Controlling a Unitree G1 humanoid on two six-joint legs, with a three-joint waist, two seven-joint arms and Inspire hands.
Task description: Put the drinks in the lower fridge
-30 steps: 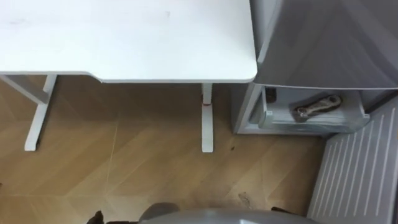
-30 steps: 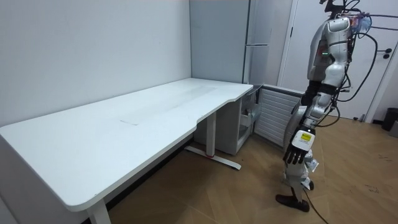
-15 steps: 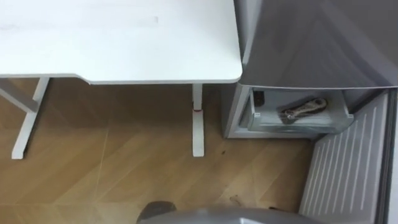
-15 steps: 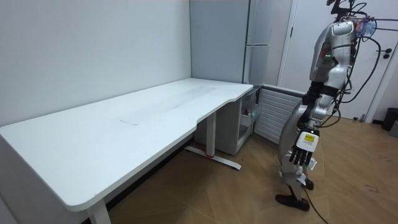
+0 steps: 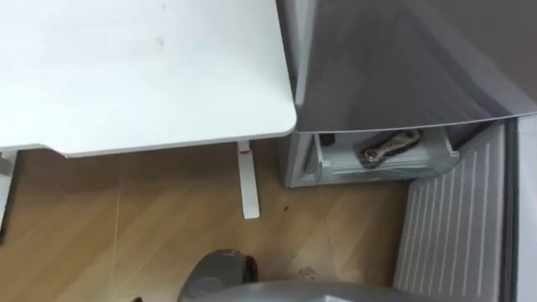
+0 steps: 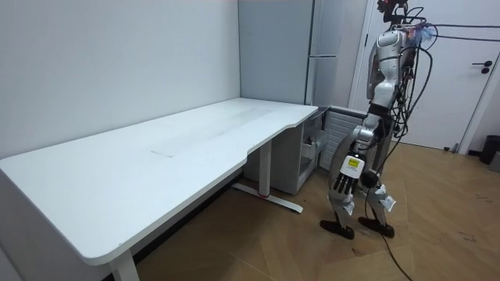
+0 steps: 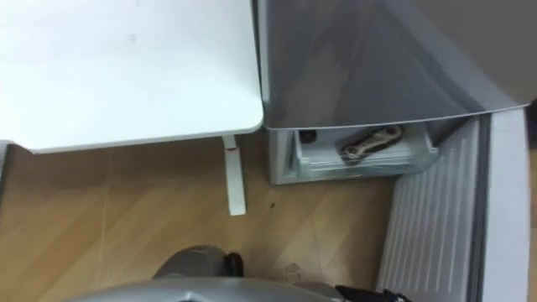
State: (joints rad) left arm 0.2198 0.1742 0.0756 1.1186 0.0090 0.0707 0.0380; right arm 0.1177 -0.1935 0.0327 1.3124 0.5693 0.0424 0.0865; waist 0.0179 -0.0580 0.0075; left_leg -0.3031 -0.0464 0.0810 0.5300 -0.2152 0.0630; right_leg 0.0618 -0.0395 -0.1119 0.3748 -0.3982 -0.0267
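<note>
Stands upright on the light-brown herringbone wood floor (image 5: pixel 168 226), just in front of the tall grey metal fridge (image 5: pixel 394 59) and turned toward it. Lets the left hand (image 6: pixel 346 181) hang low beside the leg, near the fridge yet apart from it. Keeps nothing in that hand: fingers loosely straight, relaxed, pointing down at the floor.

Looks down on the fridge's lower compartment, open at floor level. Finds the white ribbed lower door (image 5: pixel 449 226) swung out from the fridge's right edge, its inner face turned up to the eye views. Finds, under the closed grey upper front of the fridge, a pale translucent plastic drawer (image 5: pixel 336 166) drawn a little forward. Makes out one long brown-and-cream object (image 5: pixel 390 144) lying slantwise inside that drawer; cannot tell whether that is one of the drinks or something else.

Takes in, just beside the fridge's left side, the broad white rectangular worktop (image 5: pixel 143 75), rounded corner nearest the fridge. Notes a slim white metal leg (image 5: pixel 247 180) beneath that corner, just left of the fridge's base, foot flat on the floor.
</note>
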